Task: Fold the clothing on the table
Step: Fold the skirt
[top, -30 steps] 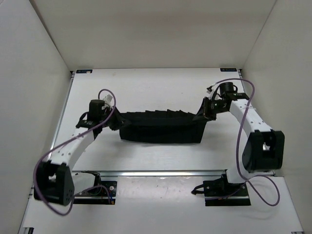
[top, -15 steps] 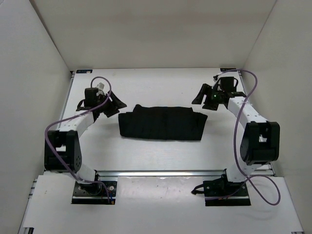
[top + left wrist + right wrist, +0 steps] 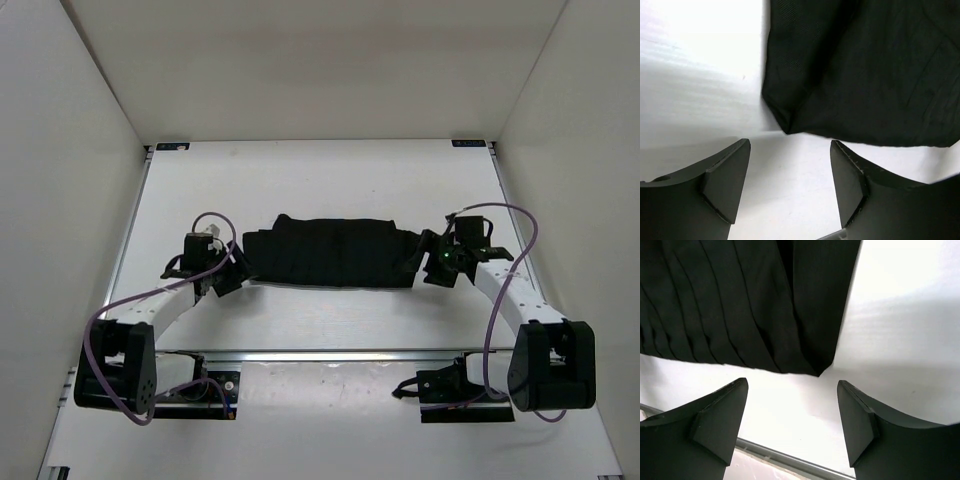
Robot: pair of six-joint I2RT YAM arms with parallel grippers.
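The black pleated fabric garment [image 3: 330, 252], which had been stretched between both pincers, was let go and settled flat mid-frame on the white bench [image 3: 300, 180]. The left pincer [image 3: 226, 277] and right pincer [image 3: 427, 266] opened and swung toward the upper frame. They then dropped back to the garment's lower-left and lower-right corners, jaws spread.
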